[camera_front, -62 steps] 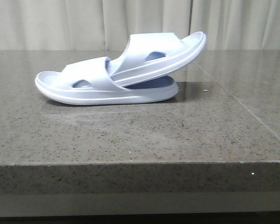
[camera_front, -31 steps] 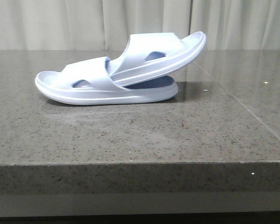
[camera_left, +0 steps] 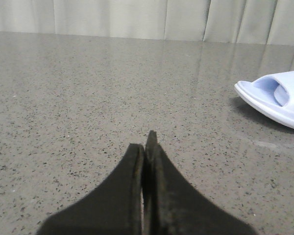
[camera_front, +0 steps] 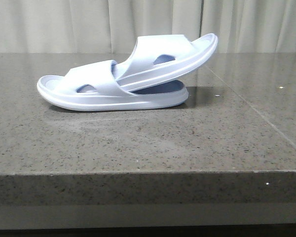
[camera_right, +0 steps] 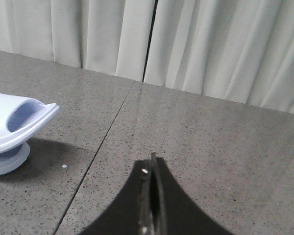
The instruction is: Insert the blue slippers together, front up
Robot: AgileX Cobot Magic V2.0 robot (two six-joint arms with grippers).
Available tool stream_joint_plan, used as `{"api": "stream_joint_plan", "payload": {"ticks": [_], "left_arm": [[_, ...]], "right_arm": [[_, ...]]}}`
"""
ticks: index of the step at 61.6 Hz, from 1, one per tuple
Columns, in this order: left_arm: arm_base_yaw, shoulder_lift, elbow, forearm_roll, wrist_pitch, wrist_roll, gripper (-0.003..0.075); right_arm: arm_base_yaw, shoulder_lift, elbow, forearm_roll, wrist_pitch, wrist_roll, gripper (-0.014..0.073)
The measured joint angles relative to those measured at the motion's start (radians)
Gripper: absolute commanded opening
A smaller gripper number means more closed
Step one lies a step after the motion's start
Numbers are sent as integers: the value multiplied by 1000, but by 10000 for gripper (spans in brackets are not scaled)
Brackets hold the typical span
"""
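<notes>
Two pale lavender-blue slippers sit nested on the grey stone table in the front view. The lower slipper (camera_front: 89, 91) lies flat. The upper slipper (camera_front: 172, 54) is pushed under the lower one's strap and tilts up to the right. My left gripper (camera_left: 148, 142) is shut and empty, low over the table, with the lower slipper's end (camera_left: 279, 98) off to one side. My right gripper (camera_right: 152, 161) is shut and empty, with the upper slipper's raised end (camera_right: 19, 122) off to its side. Neither gripper shows in the front view.
The table's front edge (camera_front: 148, 173) runs across the front view. A seam in the stone (camera_right: 103, 142) runs past the right gripper. Pale curtains (camera_front: 148, 24) hang behind the table.
</notes>
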State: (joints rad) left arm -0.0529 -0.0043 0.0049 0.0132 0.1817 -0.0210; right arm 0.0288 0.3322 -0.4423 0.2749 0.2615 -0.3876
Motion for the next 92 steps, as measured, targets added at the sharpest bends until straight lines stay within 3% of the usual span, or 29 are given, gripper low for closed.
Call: {"api": "stream_joint_plan", "payload": {"ticks": [10,21,29,51,92], "left_arm": [[0,0,0,0,0,0,-19],[0,0,0,0,0,0,-19],[0,0,0,0,0,0,-19],[0,0,0,0,0,0,-19],[0,0,0,0,0,0,-19]], "right_arm": [[8,0,43,0,-31,62,-60],[34,-33,152,-119,-109,278,-60],[40,-98,239,-146,-163,358,-60],[42,-334,465,-165,-174,375,-60],[42,-342,467,-165,-118,377,-60]]}}
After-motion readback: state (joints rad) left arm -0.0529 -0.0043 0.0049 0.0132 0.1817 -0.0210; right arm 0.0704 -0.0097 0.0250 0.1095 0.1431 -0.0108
